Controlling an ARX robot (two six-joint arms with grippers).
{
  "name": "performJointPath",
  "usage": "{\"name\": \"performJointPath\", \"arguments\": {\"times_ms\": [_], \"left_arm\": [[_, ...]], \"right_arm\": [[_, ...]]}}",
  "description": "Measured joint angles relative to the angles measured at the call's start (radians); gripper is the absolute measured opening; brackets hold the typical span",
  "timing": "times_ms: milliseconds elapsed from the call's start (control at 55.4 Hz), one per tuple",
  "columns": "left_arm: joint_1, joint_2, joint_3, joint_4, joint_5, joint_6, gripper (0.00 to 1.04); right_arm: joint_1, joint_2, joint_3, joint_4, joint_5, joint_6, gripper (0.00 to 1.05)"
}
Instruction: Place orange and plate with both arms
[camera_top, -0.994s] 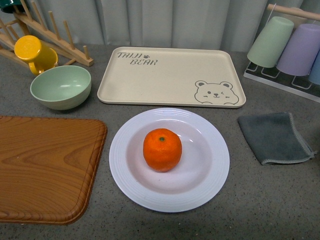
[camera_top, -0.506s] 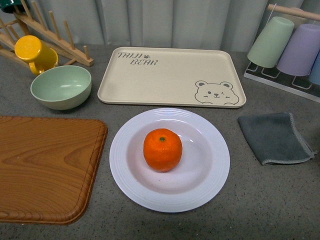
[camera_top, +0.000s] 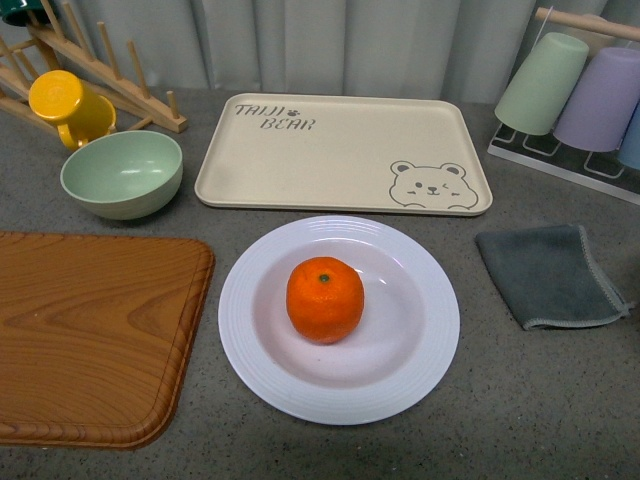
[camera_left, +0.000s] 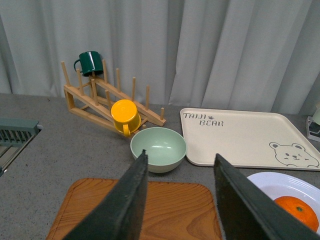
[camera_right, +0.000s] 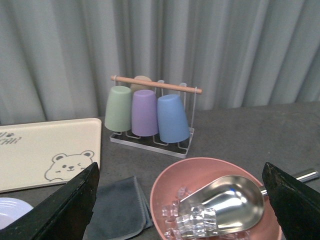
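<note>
The orange (camera_top: 325, 299) sits in the middle of the white ridged plate (camera_top: 425, 365), which lies on the grey counter in front of the bear tray. Neither gripper shows in the front view. In the left wrist view my left gripper (camera_left: 181, 156) is open and empty above the wooden board, with the plate (camera_left: 270, 182) and orange (camera_left: 296, 212) off to one side. My right gripper (camera_right: 180, 167) is open and empty over a pink bowl; only a sliver of the plate (camera_right: 11, 208) shows there.
A beige bear tray (camera_top: 340, 150) lies behind the plate. Left of the plate are a wooden board (camera_top: 90, 335), a green bowl (camera_top: 122, 172) and a yellow mug (camera_top: 65, 105) on a rack. To the right are a grey cloth (camera_top: 550, 275), a cup rack (camera_top: 575, 90) and a pink bowl (camera_right: 170, 185) holding ice and a scoop.
</note>
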Motion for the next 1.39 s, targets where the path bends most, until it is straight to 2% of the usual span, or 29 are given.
{"name": "performJointPath", "arguments": {"times_ms": [145, 199, 271, 307, 397, 452, 560, 777, 831, 958, 1192, 1391], "left_arm": [[0.0, 0.0, 0.0, 0.0, 0.0, 0.0, 0.71], [0.0, 0.0, 0.0, 0.0, 0.0, 0.0, 0.85], [0.0, 0.0, 0.0, 0.0, 0.0, 0.0, 0.97], [0.0, 0.0, 0.0, 0.0, 0.0, 0.002, 1.0], [0.0, 0.0, 0.0, 0.0, 0.0, 0.002, 0.98], [0.0, 0.0, 0.0, 0.0, 0.0, 0.002, 0.98], [0.0, 0.0, 0.0, 0.0, 0.0, 0.002, 0.98], [0.0, 0.0, 0.0, 0.0, 0.0, 0.002, 0.98], [0.0, 0.0, 0.0, 0.0, 0.0, 0.002, 0.98], [0.0, 0.0, 0.0, 0.0, 0.0, 0.002, 0.98], [0.0, 0.0, 0.0, 0.0, 0.0, 0.002, 0.98], [0.0, 0.0, 0.0, 0.0, 0.0, 0.002, 0.98]], "right_arm": [[0.022, 0.013, 0.0, 0.0, 0.0, -0.01, 0.96], [0.025, 0.02, 0.0, 0.0, -0.001, -0.014, 0.96], [0.027, 0.022, 0.0, 0.0, -0.002, -0.014, 0.96], [0.028, 0.022, 0.0, 0.0, -0.003, -0.013, 0.96], [0.032, 0.035, 0.0, 0.003, -0.051, -0.006, 0.96], [0.028, 0.063, 0.004, 0.006, -0.123, 0.019, 0.96], [-0.051, 0.18, 0.034, 0.055, -0.33, 0.111, 0.96], [-0.179, 0.473, 0.103, 0.134, -0.554, 0.188, 0.96], [-0.235, 0.614, 0.146, 0.159, -0.66, 0.227, 0.96], [-0.302, 0.832, 0.224, 0.196, -0.808, 0.256, 0.96], [-0.35, 1.22, 0.37, 0.25, -0.988, 0.28, 0.96], [-0.34, 1.519, 0.46, 0.275, -1.109, 0.275, 0.96]]}}
